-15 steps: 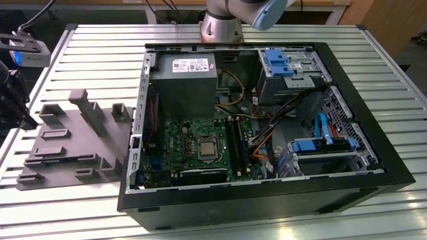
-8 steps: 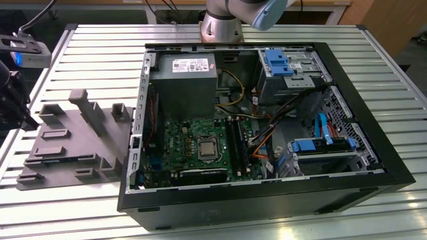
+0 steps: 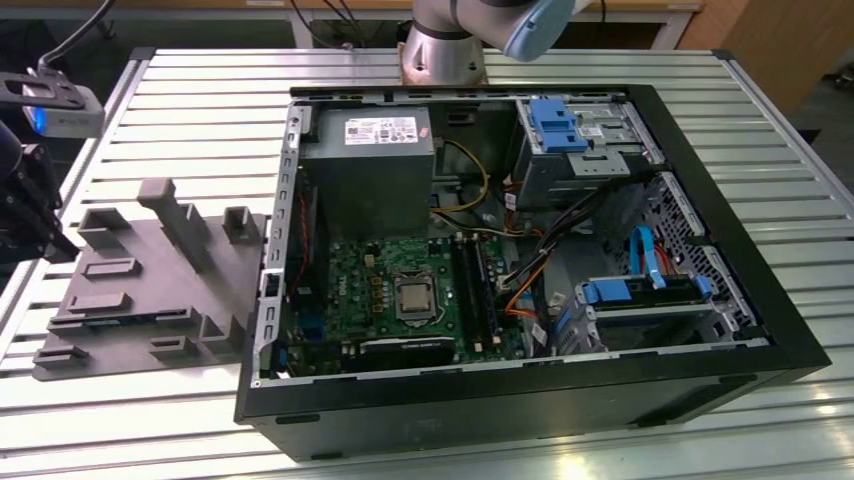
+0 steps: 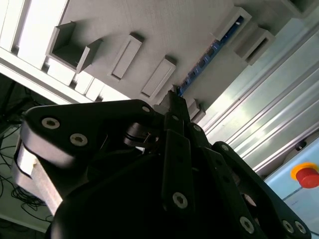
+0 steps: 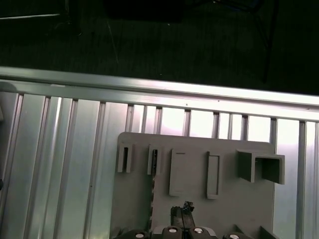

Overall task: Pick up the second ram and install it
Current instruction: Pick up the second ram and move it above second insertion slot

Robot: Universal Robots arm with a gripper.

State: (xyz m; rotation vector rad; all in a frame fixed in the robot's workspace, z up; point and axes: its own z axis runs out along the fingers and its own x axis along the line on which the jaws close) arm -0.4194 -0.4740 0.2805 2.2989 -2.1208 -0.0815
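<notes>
Second ram (image 4: 209,57), a thin bluish-green circuit-board stick, sits just past my black gripper (image 4: 173,97), jaws pinched together and empty as I read them; it stands edge-up in the gray moulded plastic fixture (image 4: 149,30), long axis running away from the jaws

Surface: I'm facing a slatted aluminium table (image 3: 147,430).
Below: dark floor (image 5: 149,35) is lying past it.
Light: glaring off slats.
</notes>
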